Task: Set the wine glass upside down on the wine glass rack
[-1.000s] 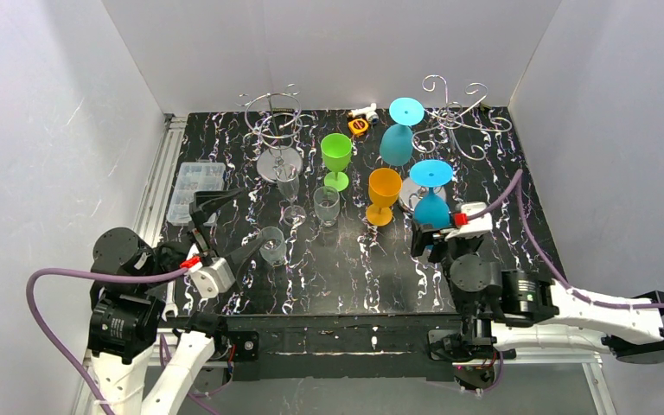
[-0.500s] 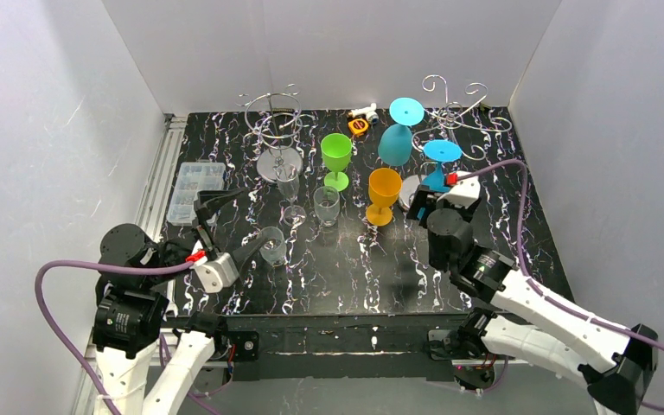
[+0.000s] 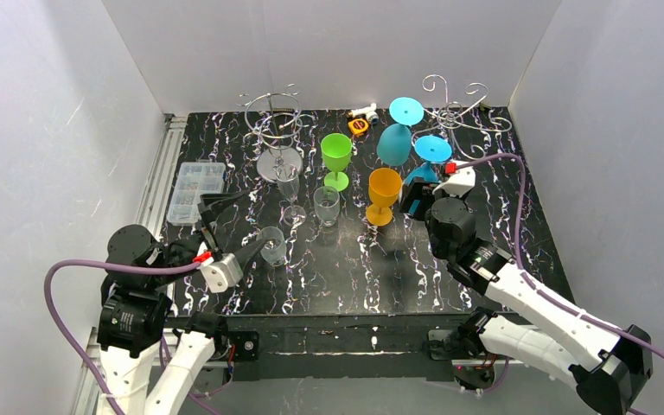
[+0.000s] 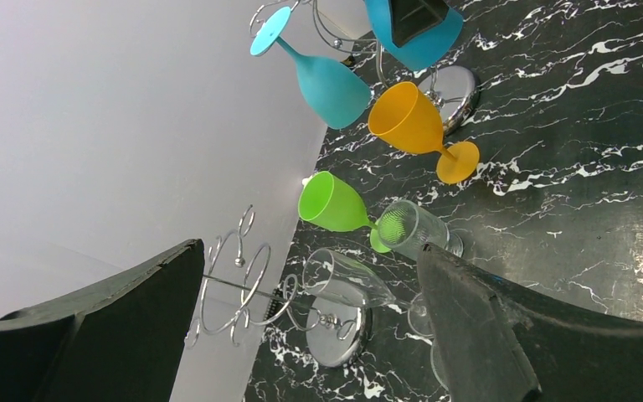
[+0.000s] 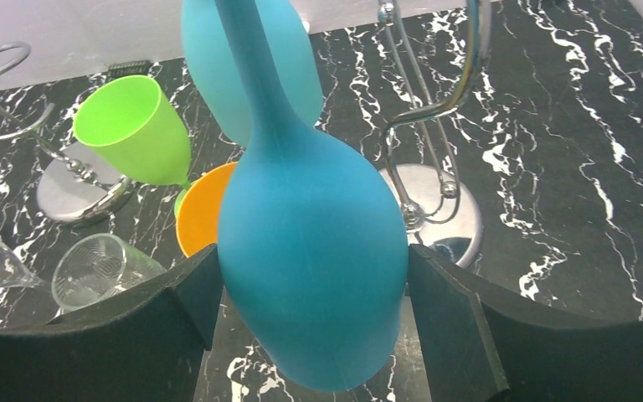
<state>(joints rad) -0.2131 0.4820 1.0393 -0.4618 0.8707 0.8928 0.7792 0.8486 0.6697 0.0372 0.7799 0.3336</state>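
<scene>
My right gripper [image 3: 417, 195] is shut on the bowl of a blue wine glass [image 3: 433, 152], which it holds upside down with the foot on top. The right wrist view shows the blue wine glass [image 5: 301, 209] filling the gap between the fingers of the right gripper [image 5: 311, 276]. Just beyond it stands the silver wire wine glass rack [image 3: 456, 117], whose curled arm and round base [image 5: 437, 209] lie right behind the glass. A second teal glass [image 3: 395, 143] hangs upside down on that rack. My left gripper [image 3: 235, 226] hovers open over the table's left front, holding nothing.
A second wire rack [image 3: 275, 121] stands at the back left. A green glass [image 3: 336, 154], an orange glass [image 3: 384, 192] and three clear glasses [image 3: 326, 205] stand mid-table. A clear plastic box [image 3: 194, 186] lies at the left edge, a yellow tape measure [image 3: 359, 126] at the back.
My right arm has carried the blue glass away from the front, toward the right-hand rack, and lowered it. The left arm has barely shifted.
</scene>
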